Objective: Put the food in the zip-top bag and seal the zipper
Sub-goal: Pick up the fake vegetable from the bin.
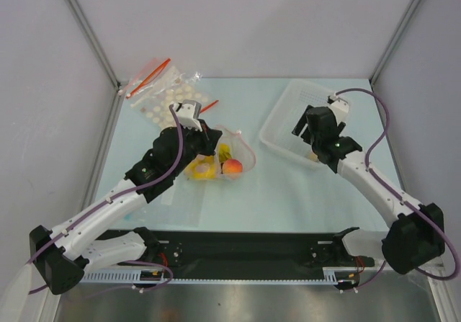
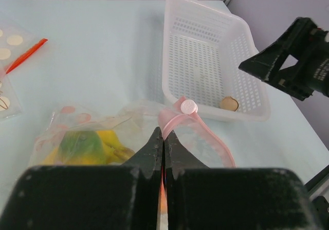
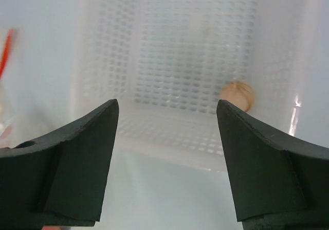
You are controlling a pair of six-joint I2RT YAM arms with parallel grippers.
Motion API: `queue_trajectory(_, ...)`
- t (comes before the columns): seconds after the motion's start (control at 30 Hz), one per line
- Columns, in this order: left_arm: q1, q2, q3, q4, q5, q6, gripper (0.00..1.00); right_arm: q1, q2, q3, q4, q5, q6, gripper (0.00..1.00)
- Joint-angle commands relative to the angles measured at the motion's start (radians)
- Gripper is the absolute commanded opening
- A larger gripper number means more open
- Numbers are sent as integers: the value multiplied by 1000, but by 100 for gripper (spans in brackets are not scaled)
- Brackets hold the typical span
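Observation:
The zip-top bag (image 1: 241,149) lies at the table's middle, clear with pale pink dots. Inside it I see a yellow banana bunch (image 1: 204,168), an orange-red peach (image 1: 232,166) and a green-yellow mango (image 2: 82,142). Its pink zipper (image 2: 216,140) curves open to the right, with a round slider (image 2: 188,106) at the far end. My left gripper (image 2: 163,135) is shut on the bag's mouth edge beside that slider. A small beige piece (image 3: 237,93) lies in the white basket (image 1: 282,120). My right gripper (image 3: 167,109) hovers open over the basket's near wall, holding nothing.
A second clear bag (image 1: 169,95) with cream discs and red strips lies at the back left. The basket (image 2: 205,50) stands at the back right, close to the bag's mouth. The right arm (image 2: 303,55) reaches over the basket's right side.

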Motion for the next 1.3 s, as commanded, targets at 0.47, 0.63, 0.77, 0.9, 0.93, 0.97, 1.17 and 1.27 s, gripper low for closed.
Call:
queue_trajectory(0.47, 5, 5, 12, 18, -7, -2, 2, -127, 324, 69, -266, -50, 287, 85)
queue_trajectory(0.63, 5, 10, 12, 17, -9, -2, 2, -144, 381, 68, -243, -51, 305, 85)
queue_trajectory(0.77, 3, 8, 12, 17, -9, -2, 1, -156, 416, 77, -229, -43, 314, 79)
queue_trajectory(0.9, 3, 10, 12, 17, -9, -2, 1, -156, 398, 71, -217, -31, 308, 46)
queue_trajectory(0.93, 3, 8, 12, 17, -9, -2, 2, -158, 375, 60, -214, -31, 308, 41)
queue_trajectory(0.97, 3, 7, 12, 17, -9, -2, 1, -156, 361, 54, -197, -41, 296, 33)
queue_trajectory(1.17, 3, 8, 12, 17, -9, 0, 2, -126, 226, 22, -177, 3, 261, 18)
queue_trajectory(1.27, 3, 8, 13, 15, -6, -2, 2, -80, 131, -6, -124, 15, 224, 13)
